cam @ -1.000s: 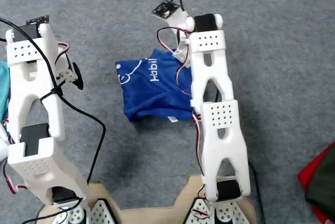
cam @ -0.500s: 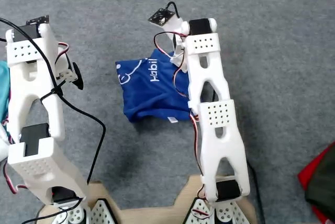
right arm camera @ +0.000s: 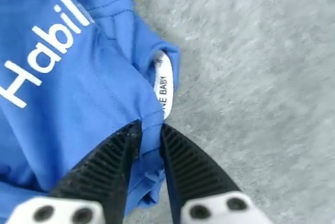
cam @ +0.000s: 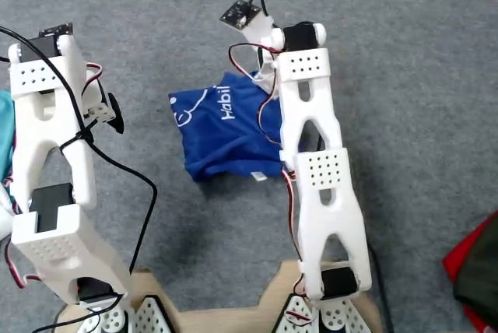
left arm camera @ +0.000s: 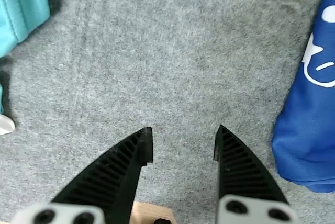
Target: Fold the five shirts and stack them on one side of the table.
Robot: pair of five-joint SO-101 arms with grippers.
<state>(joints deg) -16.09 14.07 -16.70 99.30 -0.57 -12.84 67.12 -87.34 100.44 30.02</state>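
1. A grey felt table (cam: 420, 76) is seen from above. Open grey surface runs along its far edge and fills the wide stretch to the right of the right arm.
2. The right arm (cam: 315, 162) is stretched from the near edge toward the table's middle, and its far end lies over the right edge of the blue shirt.
3. The left arm (cam: 47, 138) is stretched along the left side of the table, close to the left edge.
4. The blue shirt (cam: 222, 134) is laid in a rumpled, partly folded heap near the middle of the table, between the two arms. A strip of open grey is left between its left edge and the left arm.
5. A red cloth (cam: 471, 259) with a dark part is seen at the right edge, well apart from the right arm.
6. A teal shirt (cam: 4, 127) is cut off by the left edge, just beside the left arm.
7. The left gripper (left arm camera: 183, 130) is held partly open above bare felt, with nothing between its fingers.
8. The right gripper (right arm camera: 150, 127) is closed down to a narrow gap, and a fold at the blue shirt's edge is pinched in it.
9. A white label (right arm camera: 165, 85) is shown at that edge, near the fingertips.
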